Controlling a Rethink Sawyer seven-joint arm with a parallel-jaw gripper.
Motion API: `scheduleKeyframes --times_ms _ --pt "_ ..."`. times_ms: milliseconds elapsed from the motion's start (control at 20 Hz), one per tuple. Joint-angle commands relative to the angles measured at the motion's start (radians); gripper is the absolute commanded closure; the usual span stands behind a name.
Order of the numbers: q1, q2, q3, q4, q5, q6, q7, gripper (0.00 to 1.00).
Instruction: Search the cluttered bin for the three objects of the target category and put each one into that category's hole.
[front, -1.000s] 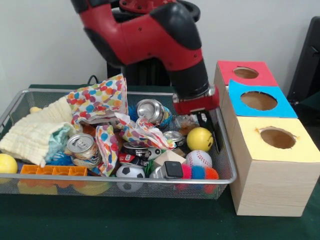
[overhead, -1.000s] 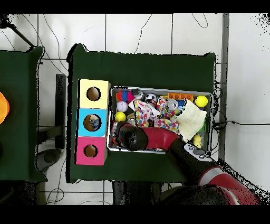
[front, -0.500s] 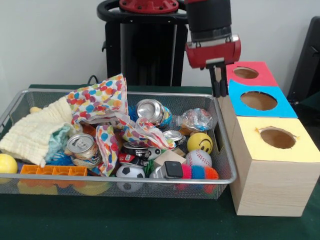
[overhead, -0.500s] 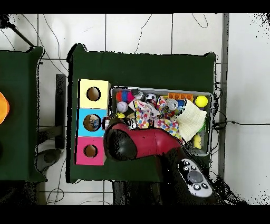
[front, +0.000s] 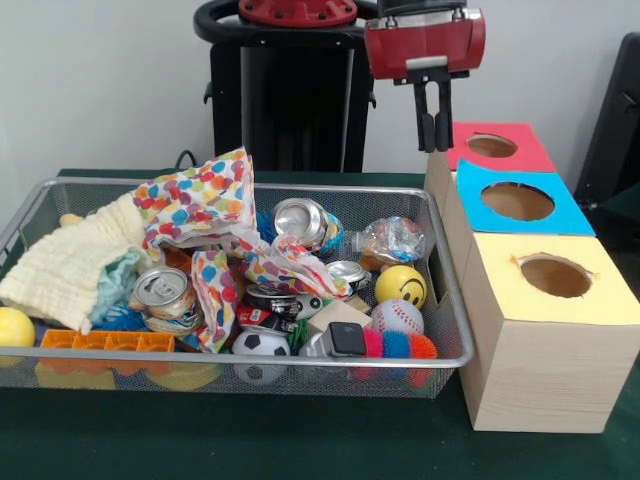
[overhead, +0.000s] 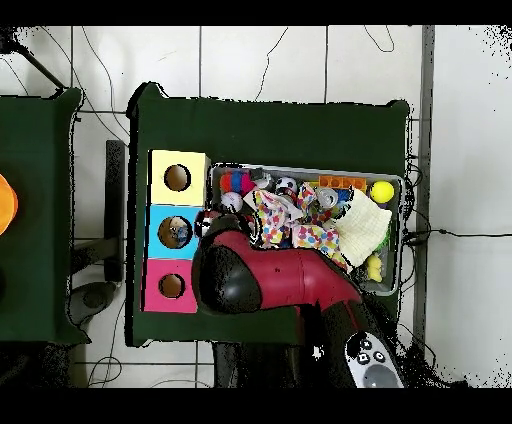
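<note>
My gripper (front: 433, 135) hangs high above the bin's right end, just left of the red box (front: 520, 150). Its two fingers are together, shut on nothing. Below it in the wire bin (front: 250, 358) lie a yellow smiley ball (front: 400, 285), a baseball (front: 397, 316) and a small soccer ball (front: 261, 343). Crushed cans (front: 300, 222) (front: 163, 290) sit among a spotted cloth (front: 200, 205). In the overhead view the red arm (overhead: 270, 275) covers the gripper and the bin's lower left part.
Three boxes with round holes stand right of the bin: red, blue (front: 560, 215) and yellow (front: 600, 300). A cream cloth (front: 70, 265), an orange tray (front: 105, 341), a clear bag (front: 393, 238) and another yellow ball (front: 14, 327) fill the bin.
The gripper has risen out of the bin's right end, where it stood by the yellow ball, and it holds nothing. The ball has turned, its smiley face now showing.
</note>
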Motion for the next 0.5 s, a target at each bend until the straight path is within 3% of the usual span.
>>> scheduleKeyframes --times_ms 50,250,500 --pt "0.006 -0.031 -0.048 0.084 0.047 0.053 0.167 1.0" --pt "0.024 -0.025 -0.07 0.081 0.054 0.048 0.169 1.0" --pt "0.055 0.04 -0.117 0.093 0.054 -0.011 0.199 1.0"
